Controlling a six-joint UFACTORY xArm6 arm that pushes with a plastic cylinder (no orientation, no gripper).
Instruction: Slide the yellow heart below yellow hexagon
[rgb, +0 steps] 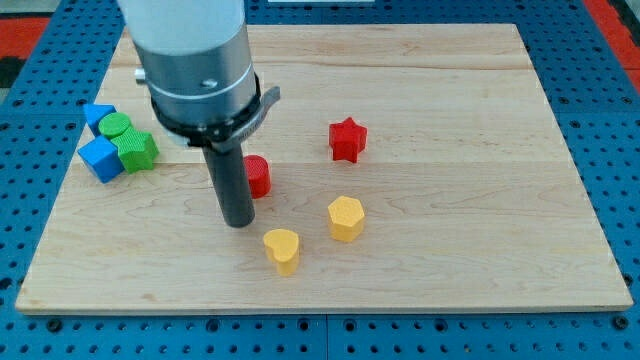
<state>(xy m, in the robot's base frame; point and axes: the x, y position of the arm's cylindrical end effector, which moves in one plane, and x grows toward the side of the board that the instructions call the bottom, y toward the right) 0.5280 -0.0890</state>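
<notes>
The yellow heart lies on the wooden board, below and to the left of the yellow hexagon, a small gap between them. My tip stands on the board just up and left of the yellow heart, not touching it. A red block, partly hidden by the rod, sits right beside the rod above the tip.
A red star lies above the yellow hexagon. At the view's left a cluster holds a blue block, a green cylinder, a green block and a blue cube. The arm's grey body covers the board's top left.
</notes>
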